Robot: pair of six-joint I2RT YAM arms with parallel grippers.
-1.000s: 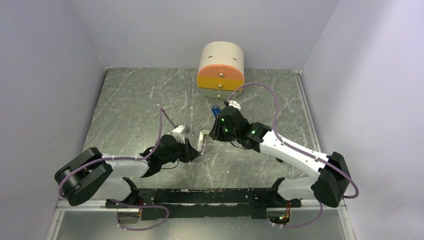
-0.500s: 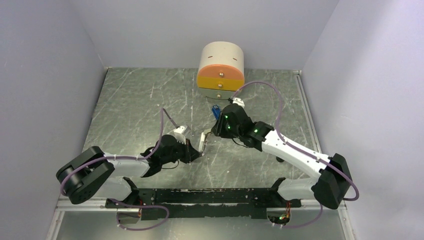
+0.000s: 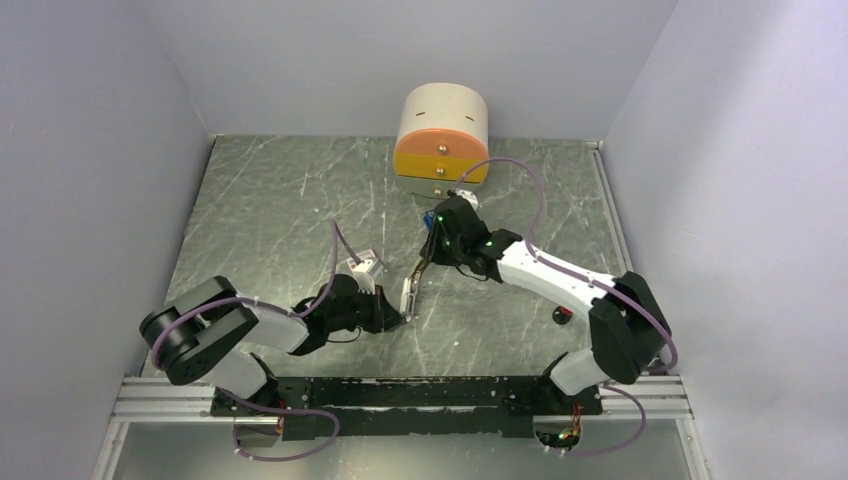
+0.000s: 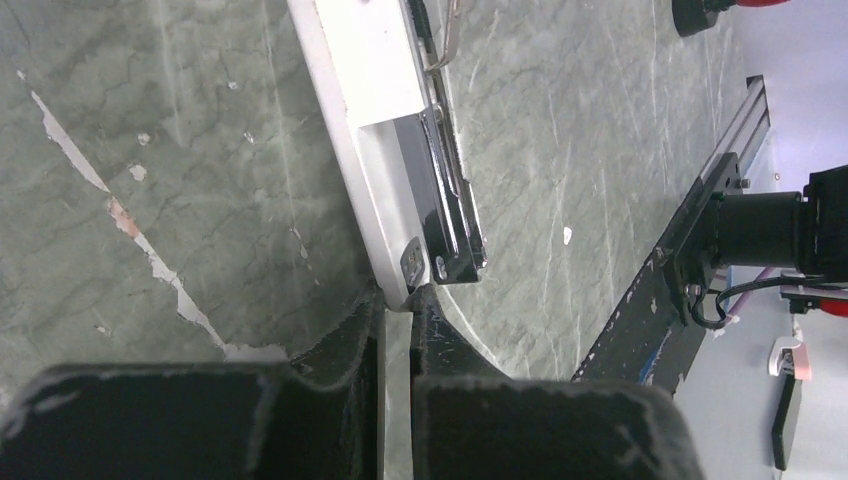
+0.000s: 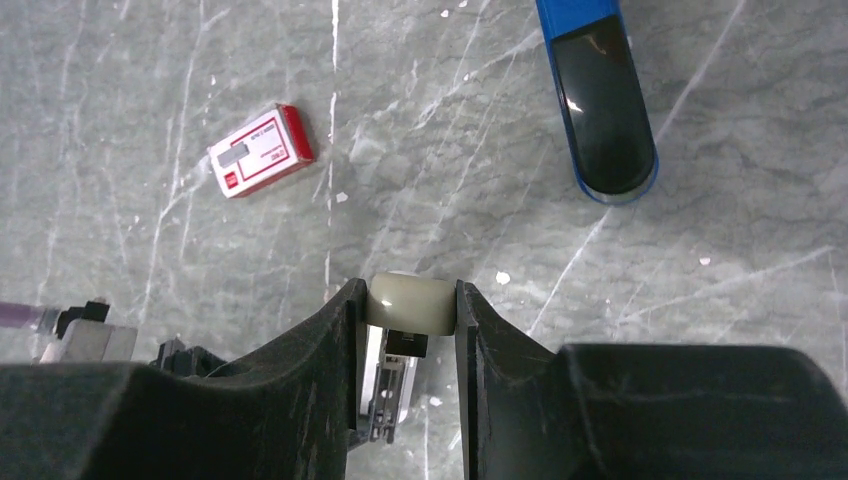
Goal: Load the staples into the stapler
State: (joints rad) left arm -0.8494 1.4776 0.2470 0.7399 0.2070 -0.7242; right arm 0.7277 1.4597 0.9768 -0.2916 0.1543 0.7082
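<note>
Arms meet near the middle of the grey marbled table (image 3: 260,200), and between them they hold one thing. From the left, the left end effector (image 3: 392,316) lies low over the surface. Its two dark fingers (image 4: 352,340) are pressed together on the near tip of the stapler (image 3: 409,292). This stapler is long and white, and it runs slanted from that tip up toward the right arm. Along its side a shiny chrome magazine (image 4: 445,190) shows, and its end is just beside the left fingers. Whether staples lie inside the magazine I cannot tell, and no loose strip can be made out. I also cannot tell whether the stapler touches the table.

At the far end, the right end effector (image 3: 424,264) is clamped on the rounded cream end of the stapler, one finger on each side. In the right wrist view a small red-and-white box (image 5: 262,150) lies flat on the table, well apart from the fingers. A blue oblong object with a dark inside (image 5: 600,100) lies further right. Behind them, against the back wall, stands a round beige cabinet with an orange drawer (image 3: 441,130). Near the right arm's elbow a small red item (image 3: 564,315) sits on the table.
</note>
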